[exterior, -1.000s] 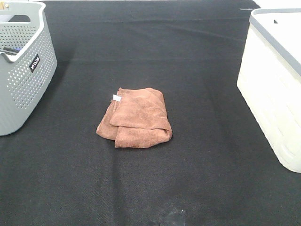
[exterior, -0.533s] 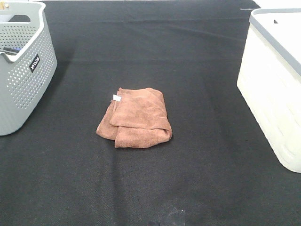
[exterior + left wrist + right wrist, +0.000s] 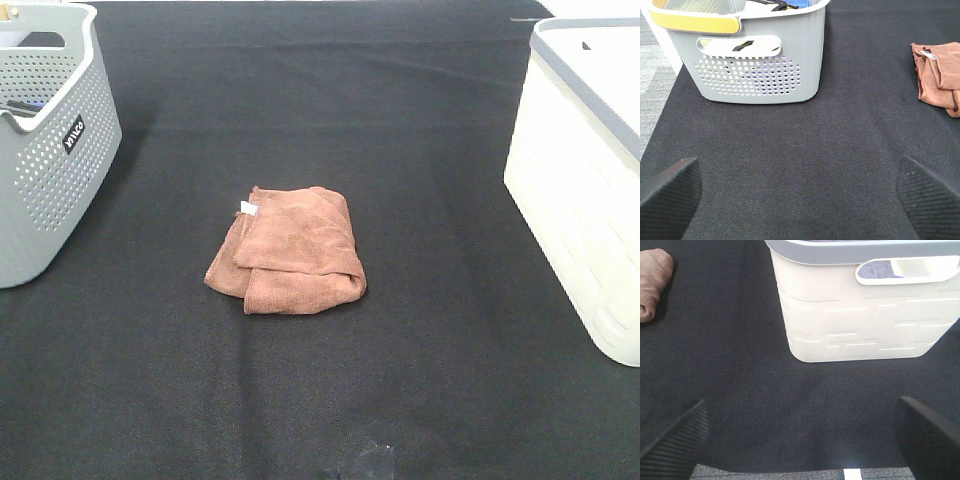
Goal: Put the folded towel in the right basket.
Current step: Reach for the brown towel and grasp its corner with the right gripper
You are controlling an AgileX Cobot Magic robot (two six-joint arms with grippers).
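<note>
A folded brown towel [image 3: 288,250] lies in the middle of the black table cover. It also shows in the left wrist view [image 3: 940,77] and in the right wrist view [image 3: 652,282]. The white right basket [image 3: 590,180] with a grey rim stands at the right edge; it fills much of the right wrist view [image 3: 860,305]. My left gripper [image 3: 800,195] is open and empty above the cloth near the grey basket. My right gripper [image 3: 800,435] is open and empty in front of the white basket. Neither gripper shows in the exterior high view.
A grey perforated basket [image 3: 45,140] stands at the back left, with items inside, and shows in the left wrist view [image 3: 755,55]. The black cover's edge and grey floor show in the left wrist view [image 3: 655,80]. Its front edge shows in the right wrist view [image 3: 790,472].
</note>
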